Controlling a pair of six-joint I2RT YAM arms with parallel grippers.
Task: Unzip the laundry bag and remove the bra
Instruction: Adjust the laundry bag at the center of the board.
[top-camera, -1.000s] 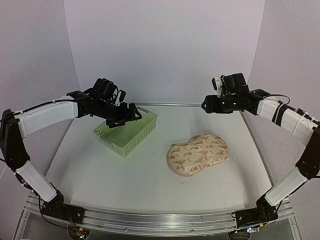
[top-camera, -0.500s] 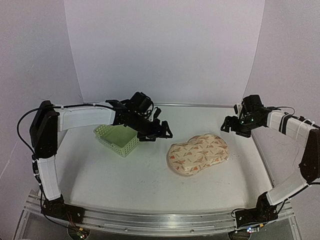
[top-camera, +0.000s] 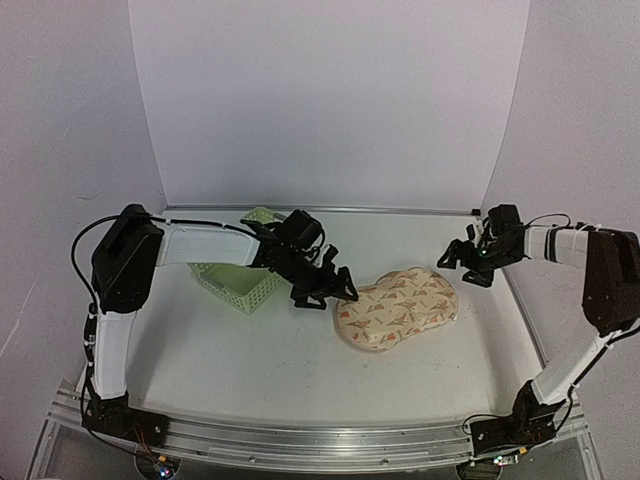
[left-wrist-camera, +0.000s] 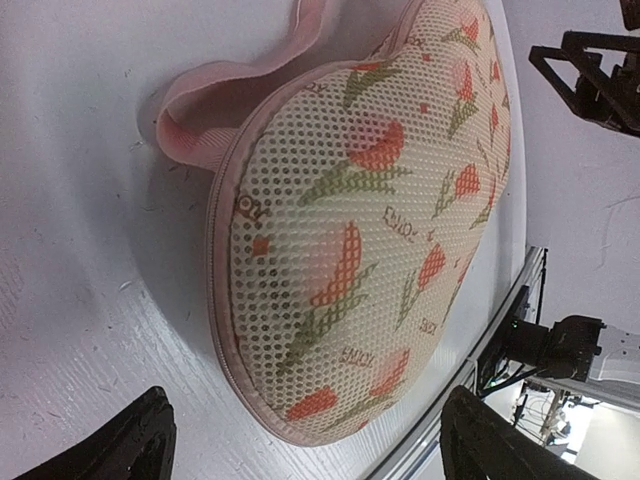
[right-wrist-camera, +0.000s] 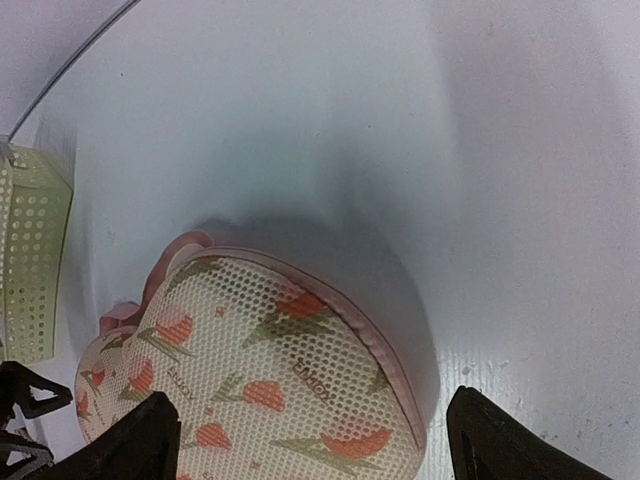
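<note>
**Item:** laundry bag (top-camera: 397, 308), a beige padded mesh pouch, peanut-shaped, printed with red-and-green tulip motifs and edged in pink trim.

**Location:** flat on the white table (top-camera: 250, 350). It lies directly ahead of the left gripper (top-camera: 335, 290), just off its fingertips and not touching. It is ahead of and below the right gripper (top-camera: 458, 258), near that tool's end of the pouch.

**Left gripper:** jaws spread wide, empty.

**Right gripper:** jaws spread wide, empty.

**Light green perforated plastic basket** (top-camera: 232, 283): behind the left gripper, under its arm.

**Zip:** the seam runs shut along the visible edge; puller not located.

**Bra:** not visible.

**Progress:** judged at approach only. Gripping, unzipping and removal all remain.
</note>
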